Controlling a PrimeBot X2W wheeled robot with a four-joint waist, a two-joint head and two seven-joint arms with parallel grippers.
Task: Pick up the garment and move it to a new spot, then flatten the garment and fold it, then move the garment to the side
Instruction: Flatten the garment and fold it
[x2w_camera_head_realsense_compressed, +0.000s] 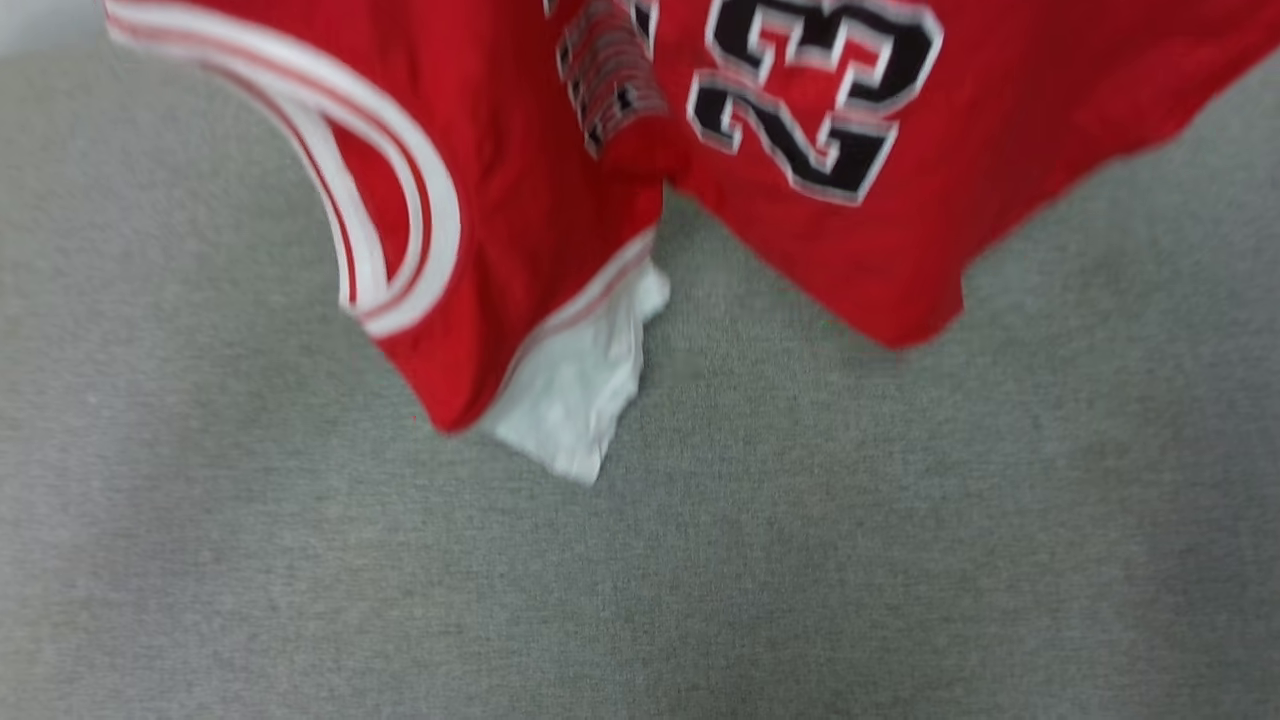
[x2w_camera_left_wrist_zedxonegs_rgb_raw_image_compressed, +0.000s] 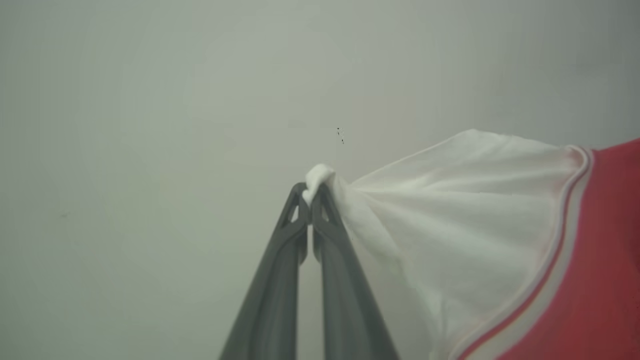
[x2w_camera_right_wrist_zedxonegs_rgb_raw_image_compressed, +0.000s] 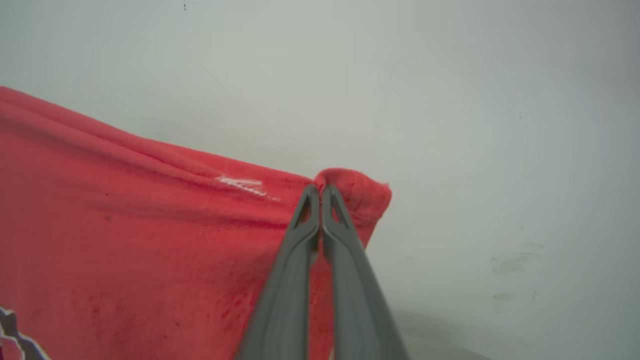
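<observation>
- The garment (x2w_camera_head_realsense_compressed: 500, 180), a red jersey T-shirt with white sleeves and black-white chest numerals, hangs in the air above the grey felt-like surface (x2w_camera_head_realsense_compressed: 640, 600). It is bunched at mid-width, with one white sleeve (x2w_camera_head_realsense_compressed: 580, 390) dangling lowest.
- Risk: the left gripper (x2w_camera_left_wrist_zedxonegs_rgb_raw_image_compressed: 311, 192) pinches only a small tuft at a sleeve edge. A sideways tug to stretch the cloth would likely pull it free and drop that side.
- Risk: the right gripper (x2w_camera_right_wrist_zedxonegs_rgb_raw_image_compressed: 320, 192) bites close to a red corner, with little cloth past the tips. The same slip seems possible.
- Risk: the centre sags, so laid down like this it would probably land creased, sleeve tucked under.
- Left fingers: closed on white sleeve fabric, which fans away towards the red body.
- Right fingers: closed on the red edge, with the cloth spreading to that view's left.
</observation>
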